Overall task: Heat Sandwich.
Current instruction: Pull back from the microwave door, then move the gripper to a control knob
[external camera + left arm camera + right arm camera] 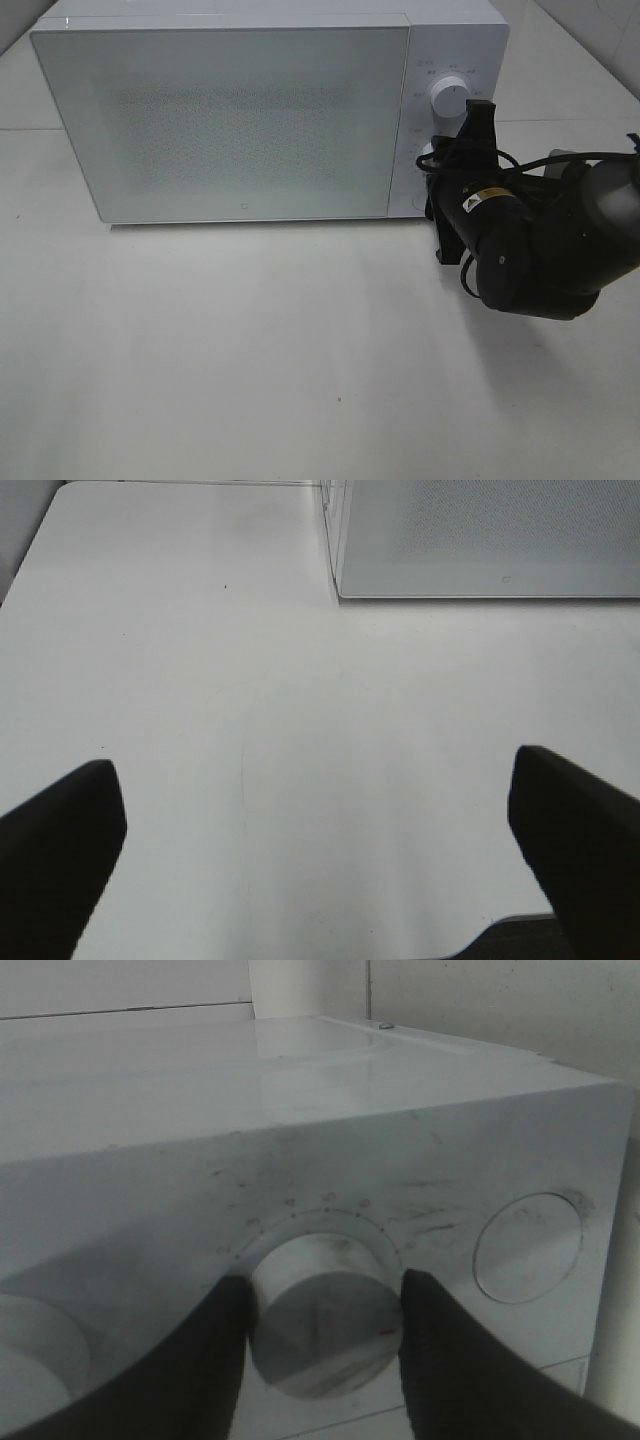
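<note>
Gripping the lower round white dial [325, 1335] on the control strip of the boxy white microwave oven [460, 40], the right hand [322, 1295] is clenched on it, with its two black fingers [455, 1360] pressed against opposite sides of the rim. A ring of small tick marks curves around the dial, a tiny red mark shows on its face, and dark smudges streak the panel near it. Just beside it on the same panel sits a flat round white disc [528, 1248], flush with the surface. From the high camera, the upper round white dial [449, 97] stands free above the grasped one, and the bulky black right arm [550, 250] reaches in from the right side of the plain white bench [250, 350].

The oven's wide speckled grey-white door [230, 125] is closed flat against the body.

The left hand [312, 765] is released, with its dark fingers [60, 850] spread wide apart over bare bench, touching nothing; a front corner of the oven lies well ahead of it.

The sandwich cannot be seen in any view: nothing lies on the visible bench, and the shut door's speckled panel shows nothing behind it, so I cannot tell where it is.
</note>
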Action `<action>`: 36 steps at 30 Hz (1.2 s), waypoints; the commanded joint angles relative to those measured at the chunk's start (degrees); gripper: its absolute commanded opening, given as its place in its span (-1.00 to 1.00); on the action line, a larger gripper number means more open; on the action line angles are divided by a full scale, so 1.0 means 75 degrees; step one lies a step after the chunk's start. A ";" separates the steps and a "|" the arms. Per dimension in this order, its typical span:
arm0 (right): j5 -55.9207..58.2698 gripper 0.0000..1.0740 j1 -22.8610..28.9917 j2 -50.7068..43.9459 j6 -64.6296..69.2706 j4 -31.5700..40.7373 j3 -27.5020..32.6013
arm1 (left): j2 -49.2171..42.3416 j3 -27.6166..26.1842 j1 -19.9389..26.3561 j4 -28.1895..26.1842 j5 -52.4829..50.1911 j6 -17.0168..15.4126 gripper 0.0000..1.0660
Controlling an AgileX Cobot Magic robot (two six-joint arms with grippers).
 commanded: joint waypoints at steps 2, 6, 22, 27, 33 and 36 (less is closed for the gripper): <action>-0.0863 -0.74 0.0046 -0.0122 -0.0046 -0.0252 -0.0160 | -0.0115 0.0008 0.0031 -0.0061 -0.0031 -0.0023 0.86; -0.0863 -0.73 0.0046 -0.0122 -0.0176 -0.0283 -0.0160 | -0.0115 0.0008 0.0031 -0.0061 -0.0031 -0.0023 0.86; -0.0863 -0.40 0.0046 -0.0122 -0.0176 -0.0390 -0.0160 | -0.0115 0.0008 0.0031 -0.0061 -0.0031 -0.0023 0.86; -0.0894 -0.08 0.0046 -0.0122 -0.0176 -0.0382 -0.0160 | -0.0115 0.0008 0.0031 -0.0061 -0.0031 -0.0023 0.86; -0.0848 0.44 0.0046 -0.0122 -0.0176 -0.0336 -0.0160 | -0.0115 0.0008 0.0031 -0.0061 -0.0031 -0.0023 0.86; -0.0856 0.46 0.0046 -0.0122 -0.0176 -0.0367 -0.0160 | -0.0115 0.0008 0.0031 -0.0061 -0.0031 -0.0023 0.86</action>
